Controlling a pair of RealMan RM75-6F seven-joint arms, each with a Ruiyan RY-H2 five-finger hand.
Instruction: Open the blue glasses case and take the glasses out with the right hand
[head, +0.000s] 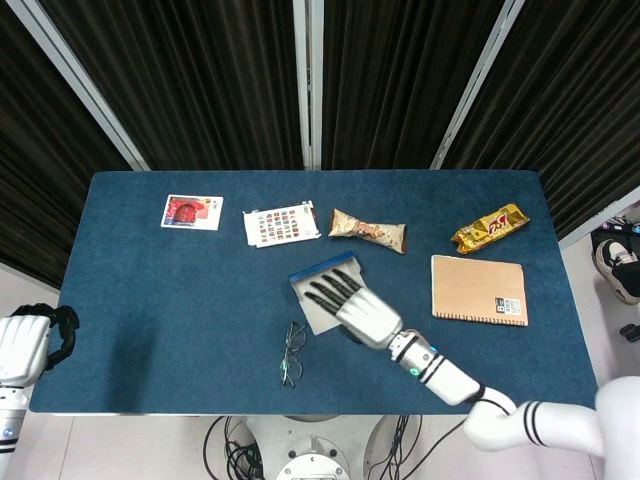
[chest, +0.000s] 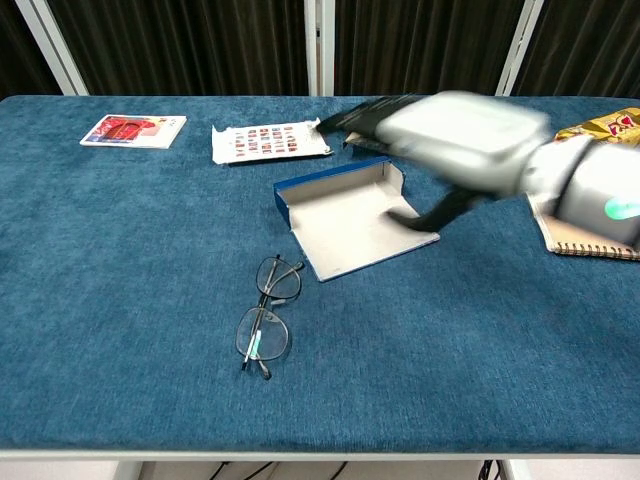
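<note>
The blue glasses case (head: 322, 283) (chest: 345, 220) lies open on the table, its pale inside showing. A pair of thin-framed glasses (head: 292, 352) (chest: 266, 315) rests on the blue cloth in front of the case, near the table's front edge, with nothing touching it. My right hand (head: 355, 307) (chest: 450, 135) hovers above the case with fingers spread and nothing in them; it is motion-blurred in the chest view. My left hand (head: 25, 345) hangs off the table's left front corner, fingers curled inward, holding nothing.
Along the back lie a red-printed card (head: 192, 212), a sticker sheet (head: 281, 224) and a snack wrapper (head: 368, 230). A gold snack bag (head: 490, 227) and a brown spiral notebook (head: 478, 290) sit at the right.
</note>
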